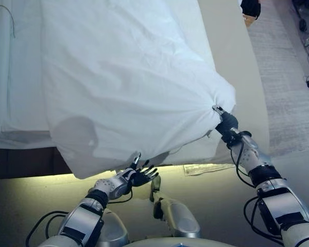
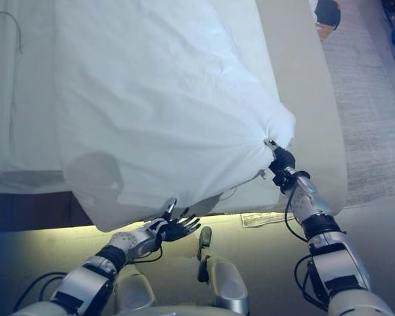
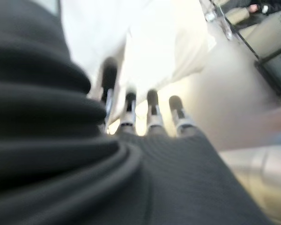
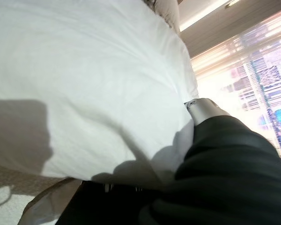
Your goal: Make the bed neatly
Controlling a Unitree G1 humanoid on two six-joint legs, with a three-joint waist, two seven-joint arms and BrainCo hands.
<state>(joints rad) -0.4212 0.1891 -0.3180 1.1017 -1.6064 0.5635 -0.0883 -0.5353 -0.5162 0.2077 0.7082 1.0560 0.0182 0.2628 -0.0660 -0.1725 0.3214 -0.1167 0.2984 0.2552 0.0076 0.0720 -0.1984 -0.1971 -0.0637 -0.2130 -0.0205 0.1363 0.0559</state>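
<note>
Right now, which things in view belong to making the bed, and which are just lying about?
Part of the job:
- white duvet, lifted at its near corner
- bed under it
- right hand, pinching the duvet corner
- left hand, open below the duvet's near edge

Just lying about:
- dark bag on the floor beyond the bed
- flat pale strip on the floor at the bed's foot

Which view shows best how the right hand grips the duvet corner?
The left eye view: the right hand pinches the bunched corner of the white duvet, creases fanning from the grip. The right eye view shows the same. The right wrist view hides the fingers under cloth. The left wrist view shows none of it.
</note>
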